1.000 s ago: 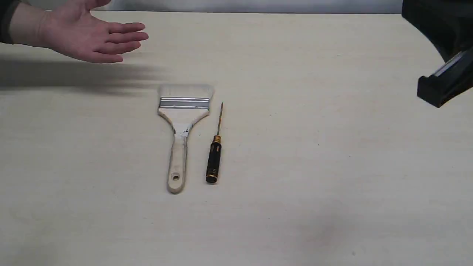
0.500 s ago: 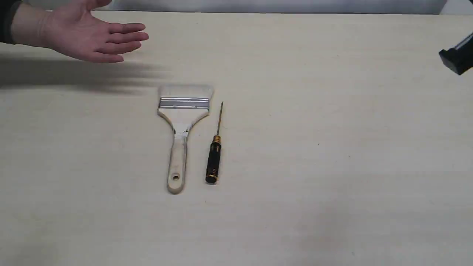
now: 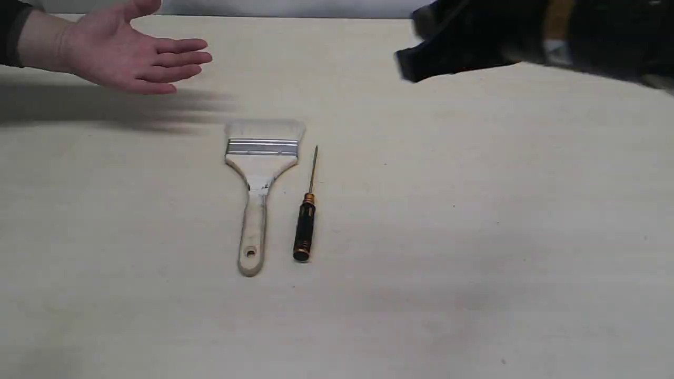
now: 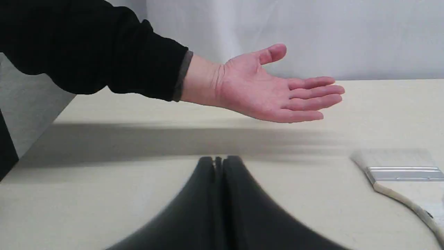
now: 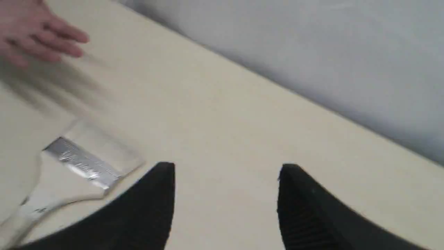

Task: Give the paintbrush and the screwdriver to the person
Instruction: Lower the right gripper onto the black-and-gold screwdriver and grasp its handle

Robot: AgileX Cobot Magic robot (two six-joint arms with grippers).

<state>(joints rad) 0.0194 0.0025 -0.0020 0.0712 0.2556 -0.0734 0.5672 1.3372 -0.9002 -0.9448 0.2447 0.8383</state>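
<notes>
The paintbrush (image 3: 259,179) lies flat mid-table, bristles toward the far edge; its band and bristles also show in the left wrist view (image 4: 402,170) and the right wrist view (image 5: 81,161). Just to its right lies the screwdriver (image 3: 306,218), shaft pointing away. The person's open hand (image 3: 118,52) hovers palm up at the far left, seen too in the left wrist view (image 4: 274,90). My right gripper (image 5: 227,173) is open and empty, a blurred dark shape (image 3: 416,58) high at the back right. My left gripper (image 4: 218,161) is shut and empty, well above the table.
The pale wooden table (image 3: 474,237) runs to a far edge against a grey wall (image 3: 295,7). The hand's shadow (image 3: 105,108) falls across the far left of the table.
The right arm left the right edge, then swept back in along the top and leftward, now blurred. The hand dipped slightly. Brush and screwdriver have not moved.
</notes>
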